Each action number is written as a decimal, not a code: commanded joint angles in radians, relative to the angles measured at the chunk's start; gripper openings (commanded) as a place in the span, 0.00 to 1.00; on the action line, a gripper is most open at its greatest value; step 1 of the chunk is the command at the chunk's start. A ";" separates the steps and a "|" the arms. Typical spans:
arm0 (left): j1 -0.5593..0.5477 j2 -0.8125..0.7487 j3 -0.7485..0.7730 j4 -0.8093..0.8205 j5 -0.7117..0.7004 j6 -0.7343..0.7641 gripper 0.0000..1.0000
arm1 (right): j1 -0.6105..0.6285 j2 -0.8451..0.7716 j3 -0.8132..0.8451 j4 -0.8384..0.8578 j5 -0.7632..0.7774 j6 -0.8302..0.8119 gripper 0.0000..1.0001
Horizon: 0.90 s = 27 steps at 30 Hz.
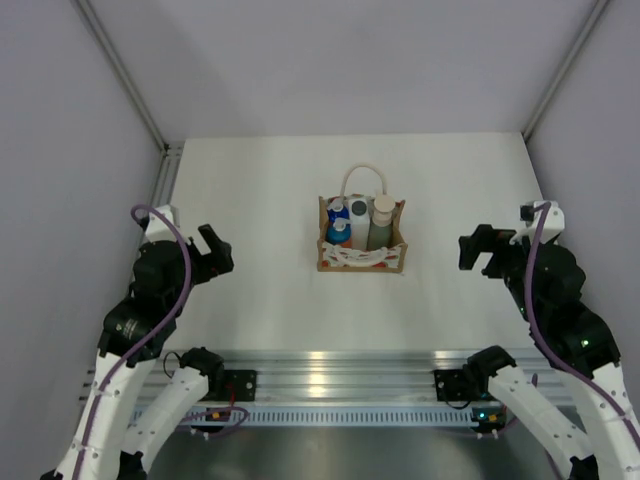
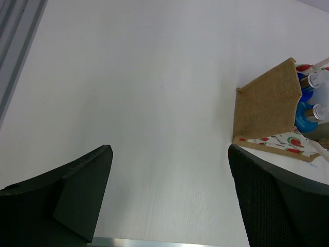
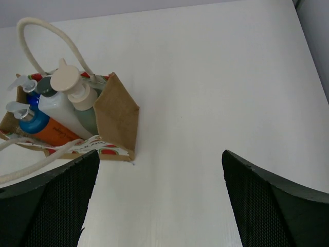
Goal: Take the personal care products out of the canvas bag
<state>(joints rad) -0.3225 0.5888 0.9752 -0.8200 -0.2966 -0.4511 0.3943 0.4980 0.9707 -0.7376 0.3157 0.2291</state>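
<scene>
The canvas bag stands upright at the table's middle, its cream loop handle lying toward the back. Inside stand a grey-green bottle with a cream cap, a whitish bottle with a grey cap and two orange bottles with blue-and-white tops. My left gripper is open and empty, well left of the bag. My right gripper is open and empty, right of it. The left wrist view shows the bag's side. The right wrist view shows the bag and the cream cap.
An aluminium rail runs along the near edge between the arm bases. Grey enclosure walls close in the left, right and back sides, with a metal strip along the table's left edge.
</scene>
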 commanded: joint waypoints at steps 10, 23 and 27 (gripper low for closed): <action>-0.001 -0.003 -0.026 0.012 -0.056 -0.043 0.98 | -0.015 0.114 -0.150 0.380 -0.315 -0.036 1.00; -0.001 0.057 -0.036 0.013 0.028 -0.029 0.98 | 0.120 0.482 -0.263 0.857 -0.451 -0.221 0.99; -0.001 0.055 -0.038 0.013 0.025 -0.032 0.98 | 0.120 0.573 -0.267 0.974 -0.397 -0.278 1.00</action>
<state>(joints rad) -0.3225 0.6506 0.9398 -0.8219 -0.2806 -0.4812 0.5041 1.0286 0.6991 0.0090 -0.1345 0.0235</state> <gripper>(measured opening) 0.983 0.993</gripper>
